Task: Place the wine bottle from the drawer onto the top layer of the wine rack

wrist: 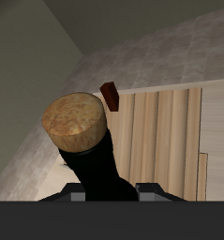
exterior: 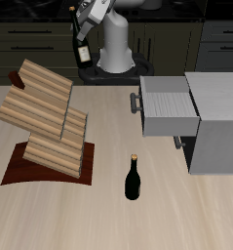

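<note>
Dark kitchen cabinets back the counter (exterior: 108,220) while the jaws hold the wine bottle (exterior: 82,47) aloft behind the wine rack; lowering it level onto the top layer (exterior: 38,84) should stop it rolling.

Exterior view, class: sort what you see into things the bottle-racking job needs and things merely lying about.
Job: gripper, wine bottle held in it, open drawer, top layer of the wine rack.
Lying about: second dark bottle standing on the table.
</note>
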